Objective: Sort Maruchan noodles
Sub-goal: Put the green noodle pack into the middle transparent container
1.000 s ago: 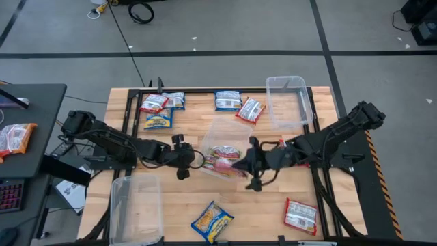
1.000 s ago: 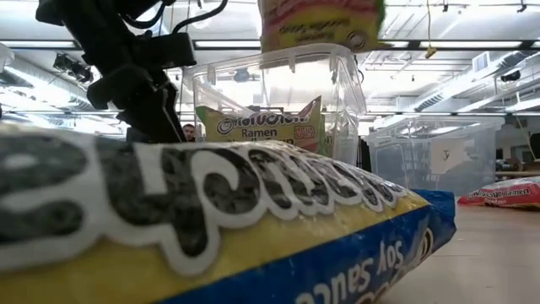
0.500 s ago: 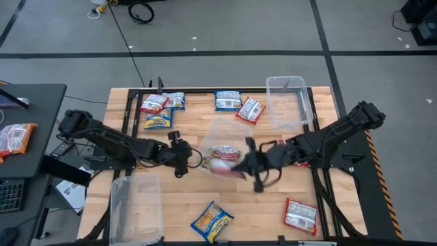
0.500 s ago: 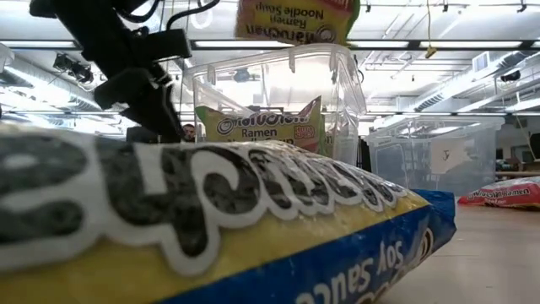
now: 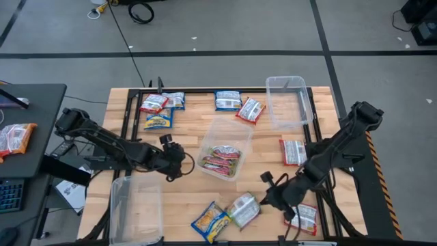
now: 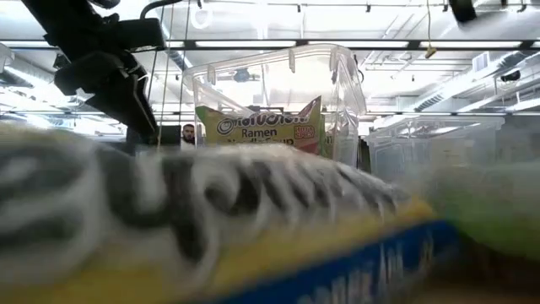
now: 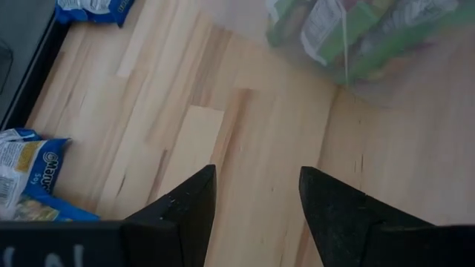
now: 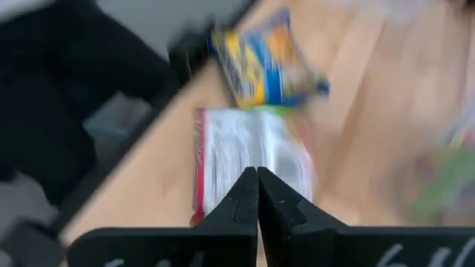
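Three clear tubs (image 5: 287,101), about ten ramen packets (image 5: 229,100), left pincer (image 5: 179,164) apart, right pincer (image 5: 268,195) pressed together, holding a packet.

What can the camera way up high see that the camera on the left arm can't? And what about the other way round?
Only the high view shows both whole arms, the right gripper shut on a silvery packet, an empty clear tub and a red-and-white packet. Only the left wrist view shows the left gripper up close, open, with bare wood between its fingers. Both show the middle tub holding green-pink packets, and the wooden table.
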Controlling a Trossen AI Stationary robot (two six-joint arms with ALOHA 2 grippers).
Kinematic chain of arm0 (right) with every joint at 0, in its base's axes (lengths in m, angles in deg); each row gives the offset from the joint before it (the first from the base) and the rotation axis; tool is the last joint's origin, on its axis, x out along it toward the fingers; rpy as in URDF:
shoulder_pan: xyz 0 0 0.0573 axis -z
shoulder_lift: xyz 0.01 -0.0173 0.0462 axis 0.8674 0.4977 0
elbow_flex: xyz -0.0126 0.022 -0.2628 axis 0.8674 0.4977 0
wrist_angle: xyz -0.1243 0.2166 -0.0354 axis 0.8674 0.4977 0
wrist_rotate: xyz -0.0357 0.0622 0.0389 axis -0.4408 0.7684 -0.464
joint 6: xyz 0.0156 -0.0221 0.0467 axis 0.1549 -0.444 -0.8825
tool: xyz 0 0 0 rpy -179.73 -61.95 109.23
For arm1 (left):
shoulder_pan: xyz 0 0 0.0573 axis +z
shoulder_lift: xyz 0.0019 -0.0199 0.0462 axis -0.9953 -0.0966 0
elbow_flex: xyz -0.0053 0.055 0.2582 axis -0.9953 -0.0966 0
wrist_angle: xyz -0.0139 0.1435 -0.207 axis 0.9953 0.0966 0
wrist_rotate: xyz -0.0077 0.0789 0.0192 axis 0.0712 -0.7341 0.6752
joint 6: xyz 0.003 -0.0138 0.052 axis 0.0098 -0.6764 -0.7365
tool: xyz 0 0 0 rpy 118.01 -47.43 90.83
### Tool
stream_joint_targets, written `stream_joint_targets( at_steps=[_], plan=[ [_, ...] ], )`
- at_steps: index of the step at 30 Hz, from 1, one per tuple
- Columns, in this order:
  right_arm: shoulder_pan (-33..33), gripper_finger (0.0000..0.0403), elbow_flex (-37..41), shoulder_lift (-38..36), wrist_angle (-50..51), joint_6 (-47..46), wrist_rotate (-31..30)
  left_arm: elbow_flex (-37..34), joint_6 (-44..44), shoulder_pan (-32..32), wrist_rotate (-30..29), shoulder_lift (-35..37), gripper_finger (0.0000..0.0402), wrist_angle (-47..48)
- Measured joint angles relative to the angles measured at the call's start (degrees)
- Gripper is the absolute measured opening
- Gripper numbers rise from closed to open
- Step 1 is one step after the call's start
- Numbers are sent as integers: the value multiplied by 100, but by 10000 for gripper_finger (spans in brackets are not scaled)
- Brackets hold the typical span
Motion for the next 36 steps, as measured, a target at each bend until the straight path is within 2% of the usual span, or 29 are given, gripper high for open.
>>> stream_joint_targets(
  at_steps=[5, 11, 14, 19, 21, 24, 28, 31, 36],
  plan=[
    [72, 5, 436, 8, 101, -484, -54, 0, 47, 10, 4, 0, 197, -47],
    [63, 6, -7, 66, -342, -332, -327, 0, 44, 13, 38, 0, 197, -36],
    [33, 4, -229, 423, -451, -156, -208, 0, 42, 13, 22, 0, 197, -28],
    [-13, 6, -610, 1502, -381, -121, 321, 2, 39, 14, 22, 4, 197, 15],
    [-61, 11, -882, 1881, -63, -154, 252, 2, 37, 14, 22, 4, 197, 32],
    [-164, 18, -1493, 2335, 758, -184, -193, 4, 39, 12, 22, 4, 197, 80],
    [-360, 36, -2359, 2875, 1811, 176, -428, 6, 40, 13, 9, 4, 197, 95],
    [-513, 64, -2827, 3248, 2403, 354, -478, 4, 44, 14, 0, 4, 197, 81],
    [-841, 131, -3111, 3673, 2658, 401, -829, 9, 46, 12, -6, 4, 197, -48]
  ],
)
